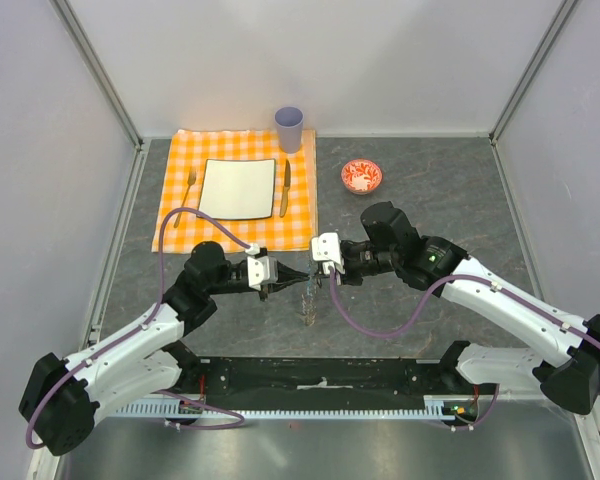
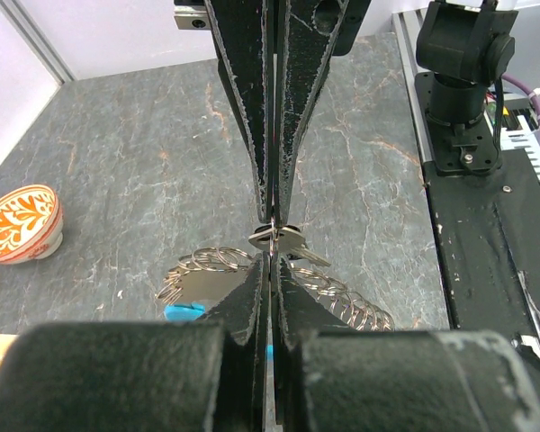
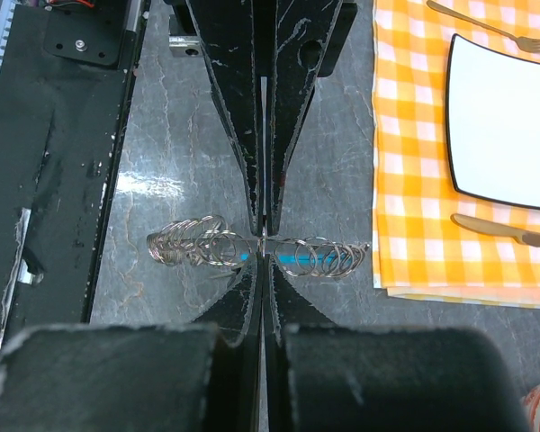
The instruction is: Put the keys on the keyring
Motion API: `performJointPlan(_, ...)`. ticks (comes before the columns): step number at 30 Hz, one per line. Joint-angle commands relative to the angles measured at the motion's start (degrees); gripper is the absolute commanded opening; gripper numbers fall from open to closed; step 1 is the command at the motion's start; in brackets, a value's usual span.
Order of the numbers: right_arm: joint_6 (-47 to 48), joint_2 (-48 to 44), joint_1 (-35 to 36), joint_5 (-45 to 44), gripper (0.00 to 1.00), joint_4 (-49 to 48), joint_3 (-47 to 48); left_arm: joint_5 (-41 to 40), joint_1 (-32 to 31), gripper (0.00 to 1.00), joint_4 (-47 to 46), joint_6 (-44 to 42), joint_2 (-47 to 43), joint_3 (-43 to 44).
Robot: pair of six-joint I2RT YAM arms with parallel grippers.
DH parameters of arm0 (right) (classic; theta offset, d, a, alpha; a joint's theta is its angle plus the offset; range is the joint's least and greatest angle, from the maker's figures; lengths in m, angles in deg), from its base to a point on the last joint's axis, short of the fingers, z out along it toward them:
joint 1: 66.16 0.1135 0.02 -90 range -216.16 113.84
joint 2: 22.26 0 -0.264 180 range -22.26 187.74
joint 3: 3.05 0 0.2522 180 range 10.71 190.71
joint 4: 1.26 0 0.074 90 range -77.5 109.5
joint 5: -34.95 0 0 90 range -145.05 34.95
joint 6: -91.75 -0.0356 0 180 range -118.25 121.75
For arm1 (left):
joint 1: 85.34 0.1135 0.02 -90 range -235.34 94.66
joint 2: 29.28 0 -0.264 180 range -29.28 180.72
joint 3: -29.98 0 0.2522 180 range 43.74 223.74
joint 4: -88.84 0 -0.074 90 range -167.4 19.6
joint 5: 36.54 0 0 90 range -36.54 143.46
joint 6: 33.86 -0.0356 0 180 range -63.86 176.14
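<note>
My two grippers meet tip to tip above the grey table, left gripper [image 1: 292,276] and right gripper [image 1: 314,274]. Both are shut. In the left wrist view a small silvery key [image 2: 286,243] sits right at the pinch, and my left gripper [image 2: 272,263] closes on it. The keyring [image 2: 346,304], a grey wire coil with a blue segment [image 2: 184,311], hangs beside and below the fingers. From the right wrist view the coil of the keyring [image 3: 187,243] runs across the tips, with my right gripper [image 3: 264,250] shut on its wire. The exact contact is partly hidden by the fingers.
A red patterned bowl [image 1: 361,176] stands at the back right. An orange checked cloth [image 1: 180,215] at the back left carries a white plate [image 1: 238,187], a fork [image 1: 188,184], a table knife [image 1: 285,186] and a purple cup [image 1: 289,127]. The black base rail [image 1: 320,378] lies near.
</note>
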Motion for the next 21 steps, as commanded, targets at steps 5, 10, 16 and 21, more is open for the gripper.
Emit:
performJointPlan(5,-1.27,0.58,1.10,2.30,0.00,-3.97,1.72,0.45,-0.28,0.02,-3.62,2.50,-0.40,2.68)
performJointPlan(10,-1.45,0.58,1.45,0.89,0.00,-3.97,1.89,-0.35,-0.28,0.02,-0.90,2.93,0.30,4.52)
performJointPlan(16,-1.53,0.85,1.89,0.62,0.00,-4.06,2.16,-0.17,-0.63,0.02,0.77,3.02,0.56,5.31)
performJointPlan(21,-1.53,0.85,1.98,0.36,0.00,-4.32,2.25,-0.26,-0.90,0.02,2.53,2.76,1.27,6.28)
